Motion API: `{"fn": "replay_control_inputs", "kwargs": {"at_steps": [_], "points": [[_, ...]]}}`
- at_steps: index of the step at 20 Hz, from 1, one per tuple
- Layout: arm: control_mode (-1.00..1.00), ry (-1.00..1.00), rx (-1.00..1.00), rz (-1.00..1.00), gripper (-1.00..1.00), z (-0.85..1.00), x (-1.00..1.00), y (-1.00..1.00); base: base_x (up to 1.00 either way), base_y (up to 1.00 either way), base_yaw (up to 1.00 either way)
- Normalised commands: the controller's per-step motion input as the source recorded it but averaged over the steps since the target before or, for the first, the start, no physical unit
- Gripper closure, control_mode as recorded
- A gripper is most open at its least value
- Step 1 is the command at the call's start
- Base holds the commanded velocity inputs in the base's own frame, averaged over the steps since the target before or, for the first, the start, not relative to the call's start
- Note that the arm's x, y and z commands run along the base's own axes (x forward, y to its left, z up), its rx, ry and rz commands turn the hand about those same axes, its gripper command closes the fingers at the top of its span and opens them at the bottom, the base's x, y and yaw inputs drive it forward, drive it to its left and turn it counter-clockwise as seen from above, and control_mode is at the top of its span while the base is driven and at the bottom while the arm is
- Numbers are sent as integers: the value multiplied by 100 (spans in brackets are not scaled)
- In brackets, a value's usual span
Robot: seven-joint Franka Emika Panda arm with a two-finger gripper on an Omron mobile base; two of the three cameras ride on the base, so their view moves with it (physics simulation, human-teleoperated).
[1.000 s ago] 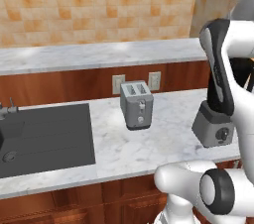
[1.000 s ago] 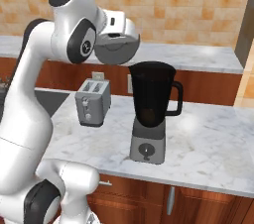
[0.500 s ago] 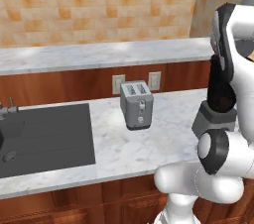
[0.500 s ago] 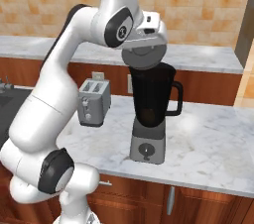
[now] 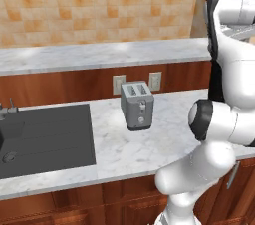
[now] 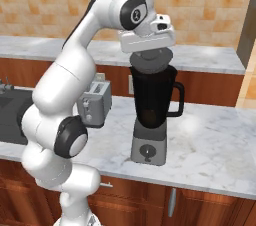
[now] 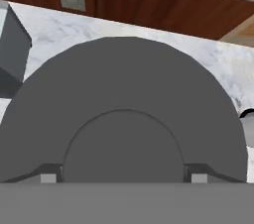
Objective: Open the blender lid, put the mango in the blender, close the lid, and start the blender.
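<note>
Tool (image 6: pixel 151 60) clamped on blender lid (image 6: pixel 152 63)

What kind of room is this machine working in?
A home-style kitchen, computer-rendered rather than real. A marble counter carries a grey toaster and a blender, there is a dark sink set into the worktop, and a tiled wall runs behind.
</note>
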Motion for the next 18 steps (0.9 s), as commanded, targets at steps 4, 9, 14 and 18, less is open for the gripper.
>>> {"fn": "replay_control_inputs", "kwargs": {"at_steps": [4, 9, 14, 18], "points": [[-100, 10, 4, 8, 100, -34, 0, -1, 0, 0, 0], [-100, 3, 7, 7, 100, -27, -2, -1, 0, 0, 0], [-100, 1, 3, 4, 100, -1, -27, 0, 0, 0, 0], [-100, 0, 0, 2, 100, 3, -8, 0, 0, 0, 0]]}}
